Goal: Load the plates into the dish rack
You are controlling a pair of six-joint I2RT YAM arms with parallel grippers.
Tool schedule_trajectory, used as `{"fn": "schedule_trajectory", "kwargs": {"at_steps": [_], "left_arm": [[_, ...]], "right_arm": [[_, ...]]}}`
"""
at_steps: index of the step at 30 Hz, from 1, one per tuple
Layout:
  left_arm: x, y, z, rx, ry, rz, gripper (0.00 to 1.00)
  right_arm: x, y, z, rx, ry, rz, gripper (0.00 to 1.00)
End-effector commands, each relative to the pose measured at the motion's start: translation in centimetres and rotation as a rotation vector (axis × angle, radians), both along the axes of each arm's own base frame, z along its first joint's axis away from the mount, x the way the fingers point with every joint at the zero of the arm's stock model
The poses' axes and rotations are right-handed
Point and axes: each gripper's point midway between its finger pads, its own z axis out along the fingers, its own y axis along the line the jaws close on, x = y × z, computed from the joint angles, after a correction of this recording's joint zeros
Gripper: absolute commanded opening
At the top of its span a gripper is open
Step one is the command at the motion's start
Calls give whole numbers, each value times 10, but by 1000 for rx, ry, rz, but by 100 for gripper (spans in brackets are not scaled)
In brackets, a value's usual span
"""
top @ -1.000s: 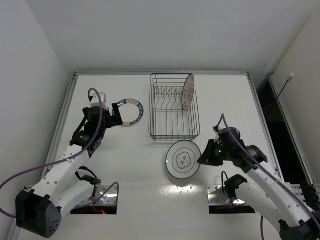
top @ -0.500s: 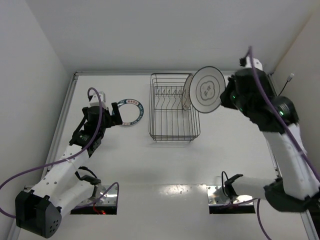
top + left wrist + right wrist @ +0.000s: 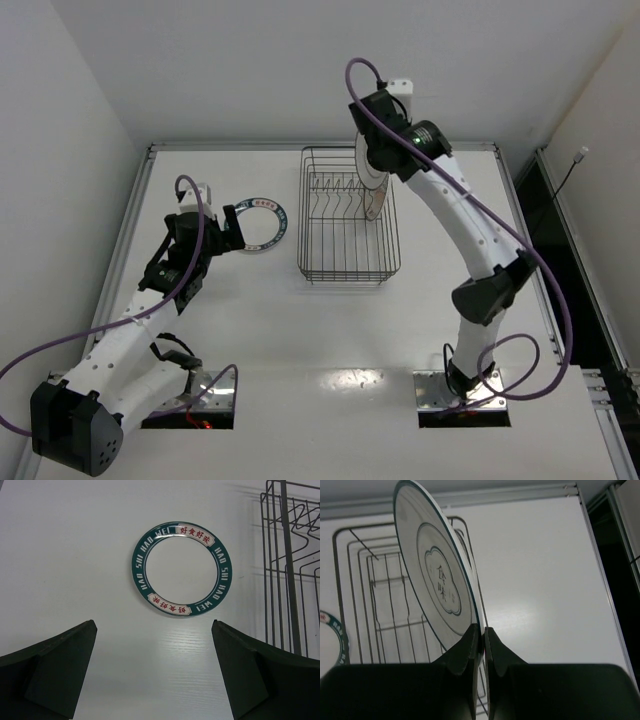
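Note:
My right gripper [image 3: 481, 630] is shut on the rim of the white plate [image 3: 435, 580], which has a thin dark rim and a grey centre motif. It holds the plate upright on edge above the right part of the dish rack [image 3: 348, 250]. A plate with an orange-red design [image 3: 376, 200] stands upright inside the rack at its right end. The teal-rimmed plate [image 3: 176, 570] lies flat on the table left of the rack. My left gripper [image 3: 152, 625] is open just short of it, with nothing between its fingers.
The rack's wire side [image 3: 290, 570] stands close to the right of the teal plate [image 3: 262, 224]. The right arm [image 3: 470, 230] reaches high across the table's right half. The table's raised edge [image 3: 320, 147] runs just behind the rack.
The right arm lifted the white plate from the table's near middle, swung it up to the right, then brought it over the rack. The left arm has not moved.

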Motion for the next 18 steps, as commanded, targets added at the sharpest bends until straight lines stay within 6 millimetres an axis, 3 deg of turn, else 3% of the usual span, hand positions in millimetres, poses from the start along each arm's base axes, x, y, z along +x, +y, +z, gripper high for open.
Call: {"fn": "schedule_trajectory", "kwargs": {"at_steps": [1,18], "left_arm": [[4,-7,23,-15,-55,-28,100],[4,-9,23,-18,-54,-36,100]], "right_arm": [[24,-2,21,-77,-114,-100,0],[62,18,-94,-271,47,-133,0]]}}
